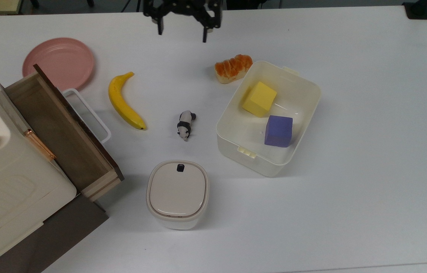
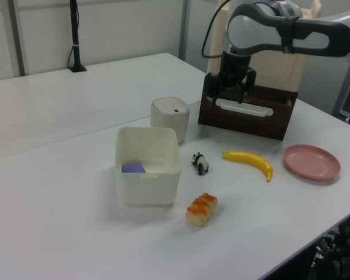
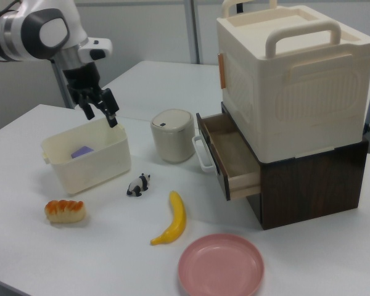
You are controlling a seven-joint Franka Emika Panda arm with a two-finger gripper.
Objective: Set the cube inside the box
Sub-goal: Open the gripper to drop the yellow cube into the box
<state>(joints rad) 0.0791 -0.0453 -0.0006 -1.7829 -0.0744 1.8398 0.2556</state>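
The jaws (image 1: 181,32) were seen spread wide and empty, raised above the worktop (image 1: 368,113) well clear of the box (image 1: 304,81). The cube (image 1: 259,98) lay inside the box, just beside a purple cube (image 1: 279,131). The placing was judged done, so little risk remained. A low sweep back past the box could still clip its rim or knock the bread (image 1: 233,67) lying against its wall.

Gripper (image 1: 181,33) raised, fingers spread apart, pointing down, holding nothing
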